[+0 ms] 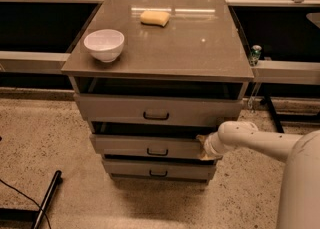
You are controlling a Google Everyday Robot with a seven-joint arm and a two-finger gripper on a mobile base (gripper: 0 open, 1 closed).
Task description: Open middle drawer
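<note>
The middle drawer is a grey-brown flat front with a small dark pull handle, set between the wider top drawer and the bottom drawer. It stands out a little from the cabinet, with a dark gap above it. My gripper is at the right end of the middle drawer's front, against its edge, on the end of my white arm that reaches in from the right.
A white bowl and a yellow sponge sit on the cabinet top. The top drawer also stands out from the cabinet. A dark pole and cable lie on the speckled floor at left. Dark shelving runs behind.
</note>
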